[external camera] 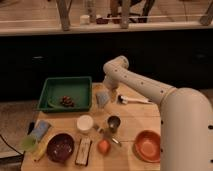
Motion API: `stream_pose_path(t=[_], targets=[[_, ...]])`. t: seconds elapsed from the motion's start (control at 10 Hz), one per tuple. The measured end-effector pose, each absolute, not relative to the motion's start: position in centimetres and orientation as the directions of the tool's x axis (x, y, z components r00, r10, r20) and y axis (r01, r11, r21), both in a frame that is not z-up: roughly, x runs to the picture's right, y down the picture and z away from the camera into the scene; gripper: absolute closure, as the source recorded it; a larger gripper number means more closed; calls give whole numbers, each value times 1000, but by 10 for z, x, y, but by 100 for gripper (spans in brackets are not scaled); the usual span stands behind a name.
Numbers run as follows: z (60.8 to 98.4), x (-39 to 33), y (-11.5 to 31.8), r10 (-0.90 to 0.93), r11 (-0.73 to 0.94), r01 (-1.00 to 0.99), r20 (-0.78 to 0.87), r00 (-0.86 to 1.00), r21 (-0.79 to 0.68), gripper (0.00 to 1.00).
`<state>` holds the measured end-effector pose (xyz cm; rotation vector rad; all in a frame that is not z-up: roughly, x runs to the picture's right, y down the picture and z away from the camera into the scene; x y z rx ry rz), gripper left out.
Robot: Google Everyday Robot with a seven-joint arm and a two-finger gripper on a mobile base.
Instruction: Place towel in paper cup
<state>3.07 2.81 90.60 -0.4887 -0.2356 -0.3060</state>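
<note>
End effector spread wide just above the towel beside the green tray

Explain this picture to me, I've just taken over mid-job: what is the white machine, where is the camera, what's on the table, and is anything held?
The big white shape is the robot's single arm. It rises from bottom right, bends at an elbow and ends in its gripper over the far part of the wooden table. The only camera looks down on the table from beside the robot's body. The fingers stand open right by the small thin grey-blue towel and hold nothing. Nearer us stand the short white paper cup, a shiny metal cup, an orange fruit and an orange bowl; a green tray sits left.
</note>
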Motion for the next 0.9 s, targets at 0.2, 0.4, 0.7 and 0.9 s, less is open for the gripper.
stream_pose_path(t=[0.2,0.4,0.7,0.9], targets=[[914,30,34,-223,837,342,304,926,-428,20],[921,30,38,-214,835,340,315,925,-432,20],[930,28,47,-202,831,337,325,924,-442,20],[934,28,50,-198,827,337,329,923,-449,20]])
